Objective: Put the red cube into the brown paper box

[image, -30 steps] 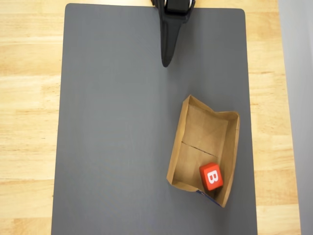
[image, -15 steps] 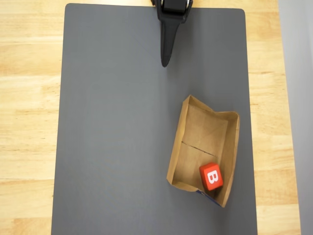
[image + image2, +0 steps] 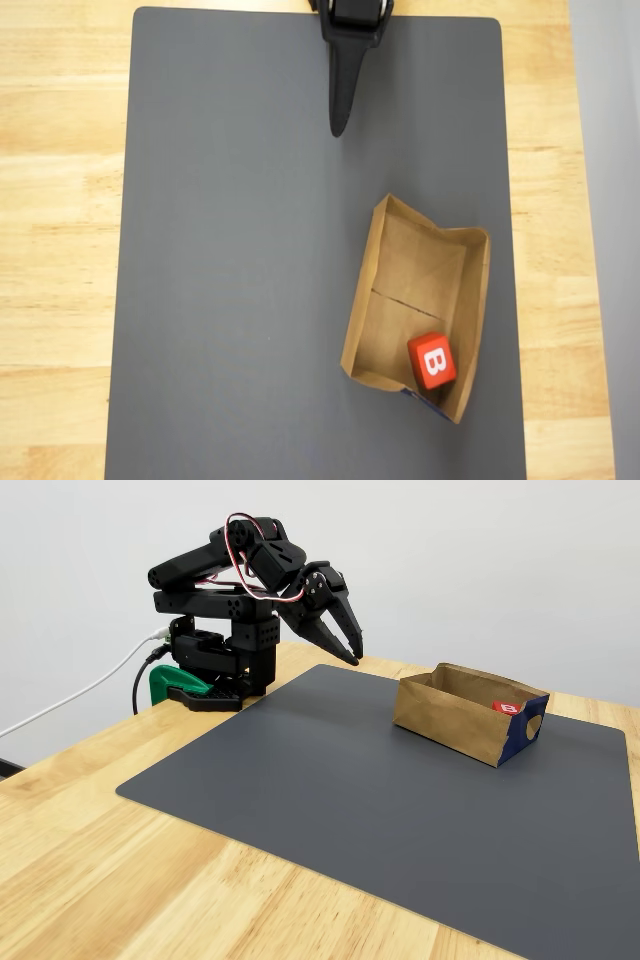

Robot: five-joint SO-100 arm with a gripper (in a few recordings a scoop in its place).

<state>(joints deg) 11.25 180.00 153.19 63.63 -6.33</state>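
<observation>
The red cube (image 3: 432, 361) with a white "B" on top lies inside the brown paper box (image 3: 362, 300), in its lower right corner near the blue-printed patch. In the fixed view only the cube's top (image 3: 507, 708) peeks over the wall of the box (image 3: 450, 725). My black gripper (image 3: 338, 128) is shut with nothing in it. It points down the mat from the top edge, well away from the box. In the fixed view the gripper (image 3: 352, 652) hangs above the mat's far edge, with the arm folded back over its base.
A dark grey mat (image 3: 240, 280) covers most of the wooden table (image 3: 60, 250). The arm's base with a green clamp (image 3: 175, 685) stands at the table's far left corner. A cable runs off to the left.
The gripper has stayed where it was. Cube and box have not moved.
</observation>
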